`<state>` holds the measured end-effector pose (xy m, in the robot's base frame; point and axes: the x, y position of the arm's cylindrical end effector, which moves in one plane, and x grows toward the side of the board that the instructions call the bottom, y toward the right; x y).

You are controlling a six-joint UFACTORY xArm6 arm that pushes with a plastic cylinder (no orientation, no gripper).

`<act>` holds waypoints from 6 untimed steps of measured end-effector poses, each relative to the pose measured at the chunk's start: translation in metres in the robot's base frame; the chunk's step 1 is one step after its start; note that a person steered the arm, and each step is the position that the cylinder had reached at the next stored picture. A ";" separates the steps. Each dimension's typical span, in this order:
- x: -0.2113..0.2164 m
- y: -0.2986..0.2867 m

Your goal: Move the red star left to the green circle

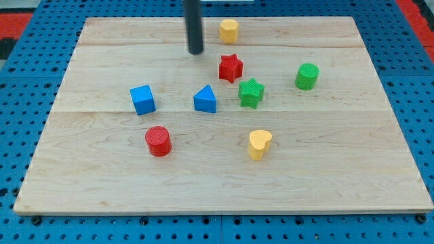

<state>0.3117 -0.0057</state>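
Board: wooden board (102, 176)
Top: yellow block (229, 30)
Centre: green star (251, 93), blue triangle (205, 99), blue cube (142, 99)
Bottom: red cylinder (158, 141), yellow heart (259, 144)
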 end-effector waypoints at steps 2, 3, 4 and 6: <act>0.027 0.149; 0.066 0.246; 0.107 0.273; 0.075 0.183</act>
